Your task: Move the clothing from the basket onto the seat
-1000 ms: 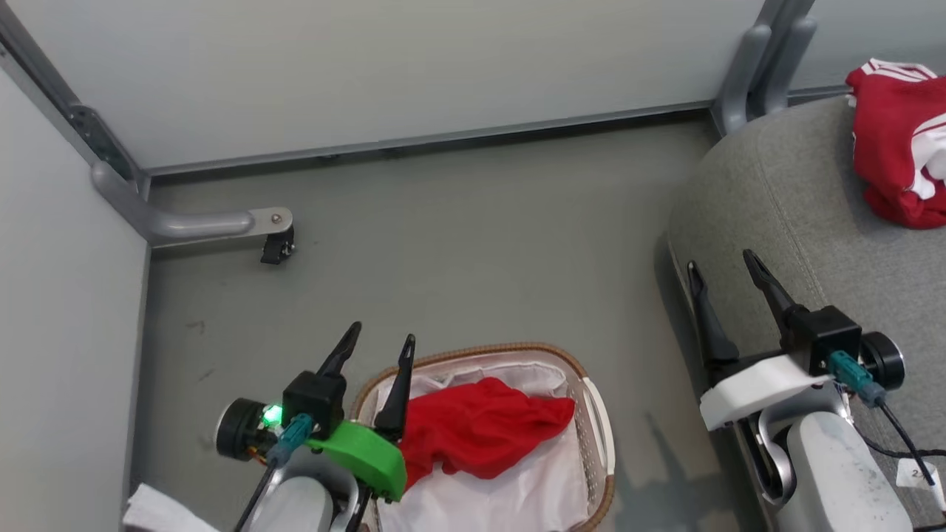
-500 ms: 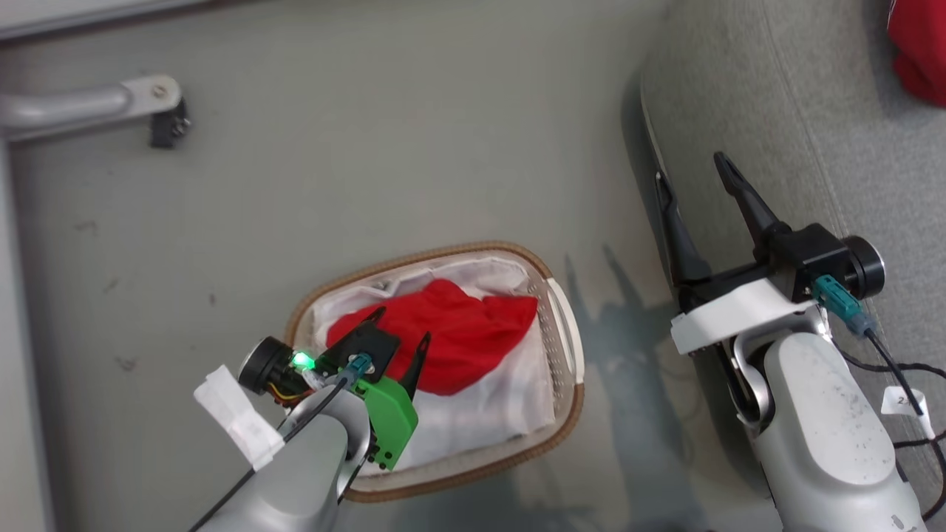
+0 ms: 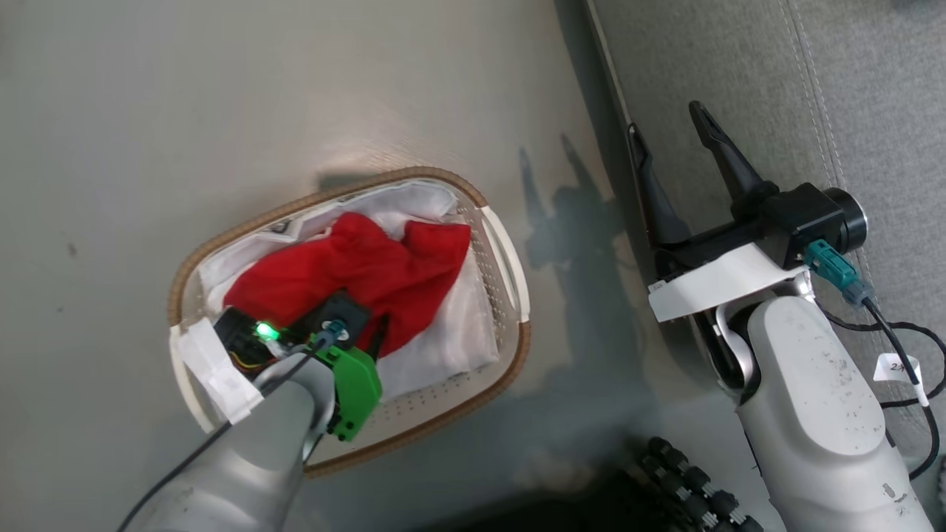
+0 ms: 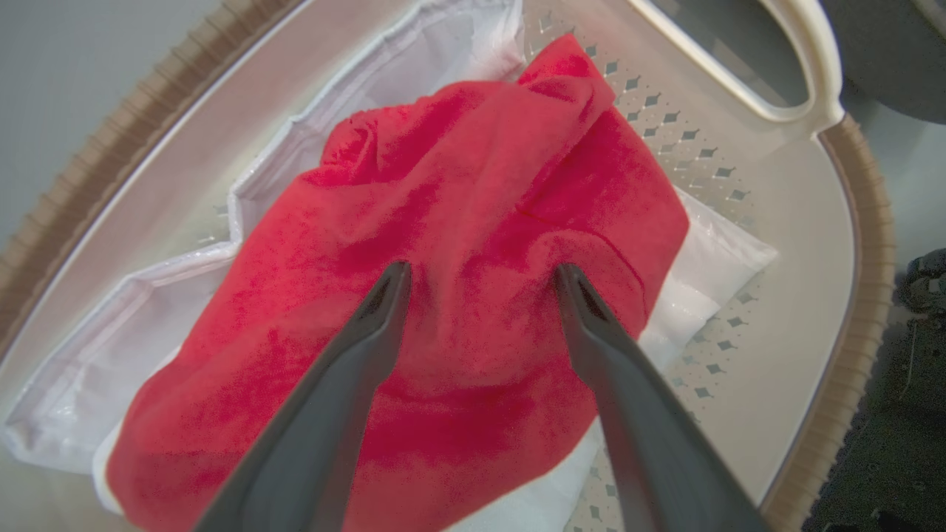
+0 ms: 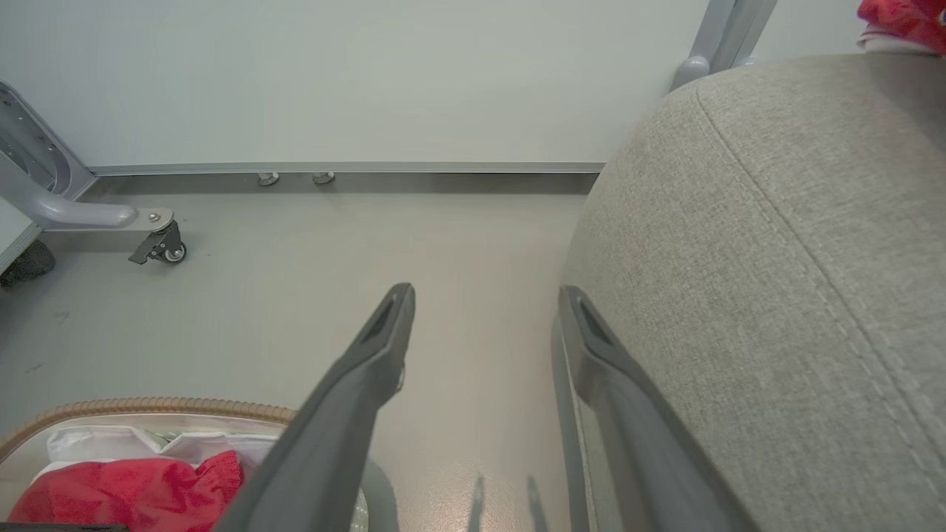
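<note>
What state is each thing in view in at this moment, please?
plain red garment, crumpled, lying on the liner in the basket.
liner, crinkled, spread inside the basket.
basket, upright on the floor, holding the garment.
left gripper, open, tips at the garment, not closed on it.
right gripper, open and empty, beside the edge of the seat.
jersey, lying on the seat.

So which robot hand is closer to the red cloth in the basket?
Left. The left gripper is open just over the red garment inside the basket. The right gripper is open off to the side, by the grey seat cushion's edge.
</note>
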Controlling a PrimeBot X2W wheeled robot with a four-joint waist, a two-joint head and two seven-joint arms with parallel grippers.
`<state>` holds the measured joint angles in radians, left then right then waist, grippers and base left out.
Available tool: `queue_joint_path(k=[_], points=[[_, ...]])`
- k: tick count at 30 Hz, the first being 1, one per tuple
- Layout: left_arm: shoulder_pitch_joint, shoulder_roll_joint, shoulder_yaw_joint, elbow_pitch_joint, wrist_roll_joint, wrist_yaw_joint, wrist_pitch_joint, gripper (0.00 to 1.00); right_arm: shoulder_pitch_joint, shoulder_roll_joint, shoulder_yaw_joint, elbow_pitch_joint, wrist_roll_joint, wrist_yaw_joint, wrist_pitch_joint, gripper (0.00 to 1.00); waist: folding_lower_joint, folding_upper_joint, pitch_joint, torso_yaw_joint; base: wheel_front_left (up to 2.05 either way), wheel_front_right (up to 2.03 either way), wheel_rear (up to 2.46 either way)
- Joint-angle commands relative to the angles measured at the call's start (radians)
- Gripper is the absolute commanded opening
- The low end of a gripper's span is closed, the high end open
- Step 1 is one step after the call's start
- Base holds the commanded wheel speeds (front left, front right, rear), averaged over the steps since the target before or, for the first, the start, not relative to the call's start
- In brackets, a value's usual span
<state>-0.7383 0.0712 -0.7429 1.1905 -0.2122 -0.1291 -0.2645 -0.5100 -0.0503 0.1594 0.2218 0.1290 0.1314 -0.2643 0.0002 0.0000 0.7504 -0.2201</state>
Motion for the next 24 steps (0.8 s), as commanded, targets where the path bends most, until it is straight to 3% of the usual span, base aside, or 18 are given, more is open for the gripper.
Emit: queue_joint_path(k=[1,9,10,11,14,24], points=[[-0.033,0.013,0.005,0.012,-0.007,0.005,0.000,1.00,-0.017,-0.001,0.006,-0.005,0.006,-0.001,0.000,1.00,-0.0002,0.0000,0.074,-0.072,0.00,0.00,0.00],[-0.073,0.029,0.019,0.066,-0.028,0.031,0.009,1.00,-0.031,-0.001,0.024,-0.012,0.021,-0.001,0.000,1.00,-0.0002,0.0000,0.102,-0.085,0.00,0.00,0.00],[-0.077,0.030,0.019,0.069,-0.031,0.032,0.012,0.65,-0.031,-0.001,0.025,-0.012,0.021,-0.001,0.000,1.00,-0.0002,0.0000,0.105,-0.086,0.00,0.00,0.00],[-0.079,0.030,0.020,0.073,-0.034,0.032,0.015,0.44,-0.032,-0.001,0.026,-0.011,0.021,-0.001,0.000,1.00,-0.0002,0.0000,0.106,-0.087,0.00,0.00,0.00],[-0.078,0.026,0.021,0.080,-0.044,0.030,0.016,0.00,-0.035,-0.001,0.026,-0.005,0.022,-0.001,0.000,1.00,-0.0002,0.0000,0.105,-0.088,0.00,0.00,0.00],[-0.024,0.006,0.015,0.074,-0.081,0.006,0.004,0.00,-0.011,-0.001,0.015,0.016,0.004,-0.001,0.000,1.00,-0.0002,0.0000,0.015,-0.056,0.00,0.00,0.00]])
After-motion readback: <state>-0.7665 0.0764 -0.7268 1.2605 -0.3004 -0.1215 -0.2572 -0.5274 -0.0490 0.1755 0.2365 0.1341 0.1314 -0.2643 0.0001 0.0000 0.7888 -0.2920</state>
